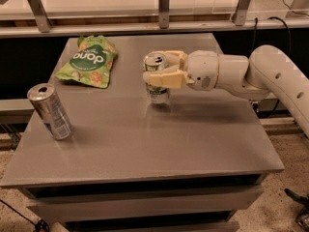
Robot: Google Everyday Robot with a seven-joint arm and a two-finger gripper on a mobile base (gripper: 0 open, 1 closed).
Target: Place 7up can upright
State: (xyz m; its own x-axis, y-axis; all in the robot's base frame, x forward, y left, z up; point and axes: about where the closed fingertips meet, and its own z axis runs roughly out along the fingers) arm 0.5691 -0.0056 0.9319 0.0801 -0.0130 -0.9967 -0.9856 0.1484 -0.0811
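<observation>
The 7up can (157,92), a short silver can with green markings and a pull-tab top, stands upright near the middle of the grey table (145,139). My gripper (161,69) reaches in from the right on a white arm. Its cream fingers (165,78) are opening around the can's upper half, one in front and one behind. The can's base sits on or just above the tabletop; I cannot tell which.
A green snack bag (87,62) lies at the table's back left. A taller slim silver can with a blue-white label (50,111) stands near the left edge. A railing with metal posts (164,6) runs behind the table.
</observation>
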